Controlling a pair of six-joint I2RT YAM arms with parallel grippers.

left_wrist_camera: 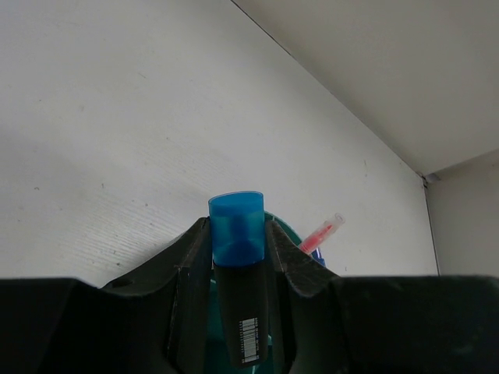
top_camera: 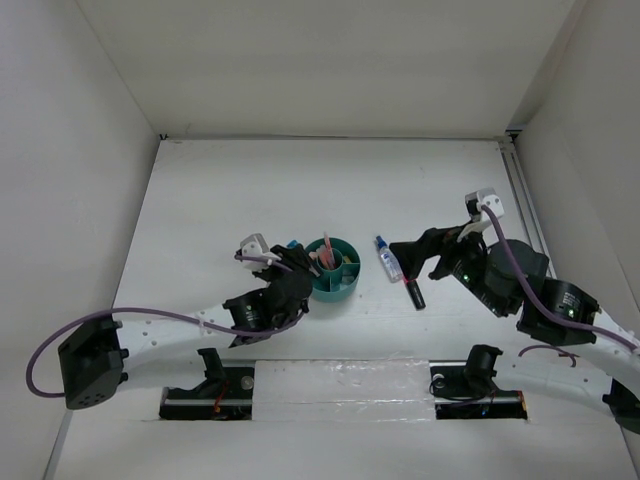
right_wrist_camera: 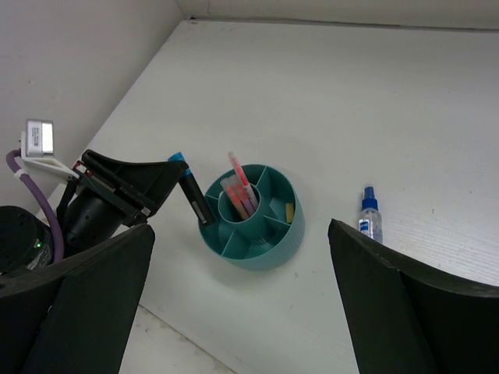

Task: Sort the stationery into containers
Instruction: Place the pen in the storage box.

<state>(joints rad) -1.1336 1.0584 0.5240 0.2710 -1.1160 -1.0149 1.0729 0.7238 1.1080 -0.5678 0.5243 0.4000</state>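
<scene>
The sorting is judged to be well past halfway. The three pinkish-orange pencils [right_wrist_camera: 238, 189] are seen standing in the central cup of the teal organizer [right_wrist_camera: 269, 253], and a tan eraser [right_wrist_camera: 289, 212] is seen in one of its outer compartments. The blue-capped marker [left_wrist_camera: 242, 312] is gripped firmly between the fingers of the left claw [left_wrist_camera: 238, 234], cap uppermost and body tilted. It is held just above the organizer's near rim, directly ahead of that claw, and has not yet been released. Two items are left on the desk [top_camera: 250, 190]. The clear blue-capped bottle [top_camera: 388, 260] lies just ahead of the right claw [top_camera: 415, 258], between it and the organizer. The pink-capped marker [top_camera: 413, 292] lies close beside that claw, towards the arm bases. The right claw is spread wide with nothing between its fingers and is pointed towards the organizer. Whether the small white-pink piece has been put away cannot be told from these views. It is judged that the blue-capped marker has to be dropped into a compartment, after which the bottle and the pink-capped marker have to be picked up.
</scene>
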